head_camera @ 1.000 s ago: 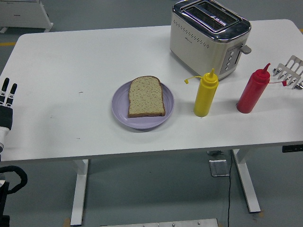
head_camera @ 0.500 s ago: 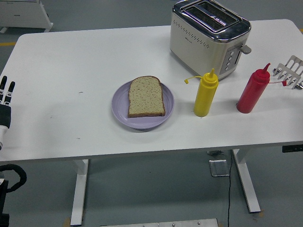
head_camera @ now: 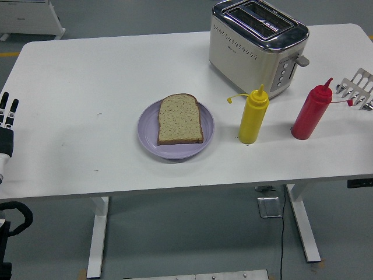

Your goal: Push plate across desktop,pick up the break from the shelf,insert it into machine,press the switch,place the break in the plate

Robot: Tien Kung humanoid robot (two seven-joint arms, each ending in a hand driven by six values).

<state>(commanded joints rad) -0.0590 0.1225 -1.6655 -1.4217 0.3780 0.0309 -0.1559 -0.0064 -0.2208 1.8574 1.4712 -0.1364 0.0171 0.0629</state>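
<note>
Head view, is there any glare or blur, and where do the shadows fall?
Head view: sharp throughout, no motion blur; lighting soft and even. The toaster's chrome top shows bright reflections. The yellow bottle, red bottle and plate cast only faint, short shadows on the white table. The left hand is cut off at the left edge.

A slice of brown bread (head_camera: 180, 119) lies on a round lilac plate (head_camera: 148, 135) on a white table (head_camera: 87, 87), near a cream-and-chrome toaster (head_camera: 256, 46).
</note>
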